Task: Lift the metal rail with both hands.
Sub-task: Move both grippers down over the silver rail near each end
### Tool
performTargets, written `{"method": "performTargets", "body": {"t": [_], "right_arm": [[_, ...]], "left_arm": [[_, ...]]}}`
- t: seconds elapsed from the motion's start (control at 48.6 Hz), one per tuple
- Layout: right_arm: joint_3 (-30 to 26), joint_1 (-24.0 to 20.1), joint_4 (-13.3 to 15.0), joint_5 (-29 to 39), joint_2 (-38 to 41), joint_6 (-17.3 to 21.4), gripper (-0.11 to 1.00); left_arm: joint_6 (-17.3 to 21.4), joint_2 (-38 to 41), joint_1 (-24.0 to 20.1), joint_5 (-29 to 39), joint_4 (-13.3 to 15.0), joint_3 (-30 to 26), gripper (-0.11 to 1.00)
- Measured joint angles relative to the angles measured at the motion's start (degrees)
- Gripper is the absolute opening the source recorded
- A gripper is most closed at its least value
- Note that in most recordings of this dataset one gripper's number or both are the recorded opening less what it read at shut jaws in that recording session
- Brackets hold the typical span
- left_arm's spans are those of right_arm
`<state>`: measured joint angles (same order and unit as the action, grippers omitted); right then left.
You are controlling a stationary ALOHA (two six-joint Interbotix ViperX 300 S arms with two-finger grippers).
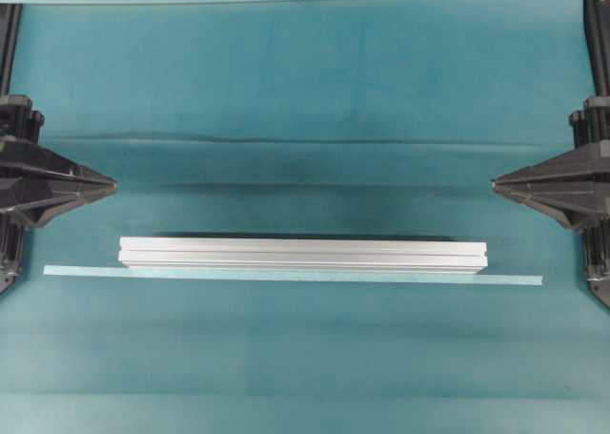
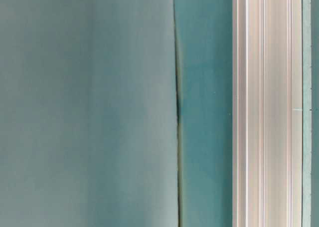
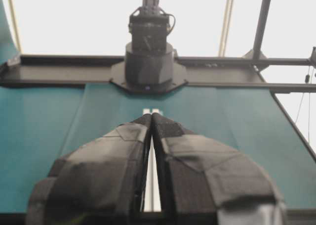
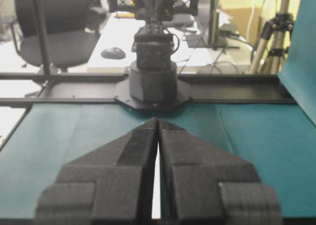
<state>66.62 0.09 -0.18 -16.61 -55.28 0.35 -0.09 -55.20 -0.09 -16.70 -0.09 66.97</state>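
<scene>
The metal rail (image 1: pixel 303 254) lies flat on the teal cloth, running left to right in the overhead view; its grooved silver face fills the right side of the table-level view (image 2: pixel 266 107). My left gripper (image 1: pixel 112 184) hovers shut at the left edge, above and left of the rail's left end, holding nothing. My right gripper (image 1: pixel 496 182) is shut at the right edge, above and right of the rail's right end, also empty. In the left wrist view the shut fingertips (image 3: pixel 151 117) meet with a sliver of the rail (image 3: pixel 153 178) showing between the fingers. The right wrist view shows the same (image 4: pixel 157 121).
A thin pale blue-green strip (image 1: pixel 293 276) lies along the rail's near side, longer than the rail. A crease in the teal cloth (image 1: pixel 315 143) runs across behind the rail. Each wrist view faces the opposite arm's black base (image 3: pixel 148 62) (image 4: pixel 153 81).
</scene>
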Motion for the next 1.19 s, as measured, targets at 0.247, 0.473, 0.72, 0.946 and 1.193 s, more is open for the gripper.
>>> {"method": "performTargets", "body": {"t": [0.247,0.473,0.72,0.946,1.193], "right_arm": [[-3.87,1.32,-4.83,9.49,2.02,2.37,0.01],[-9.40,2.02,-5.10,23.73,6.42,4.66,0.01],[-15.29,2.29,-5.10,35.95,15.03,10.20,0.01],[-20.13,2.29,-5.10,46.85,22.24,12.13,0.01],[-24.87,2.29,-5.10,57.04,28.74,12.13,0.01]], "left_arm": [[-5.62,2.55,-0.79,8.17,-0.62,-5.01,-0.01],[-3.52,8.00,-0.70,19.25,-0.88,-10.81,-0.01],[-2.90,13.45,-0.70,30.94,-0.88,-16.44,-0.01],[-2.81,20.39,-0.62,41.66,-0.97,-19.51,-0.01],[-2.90,26.02,-0.35,52.56,-0.97,-23.64,-0.01]]}}
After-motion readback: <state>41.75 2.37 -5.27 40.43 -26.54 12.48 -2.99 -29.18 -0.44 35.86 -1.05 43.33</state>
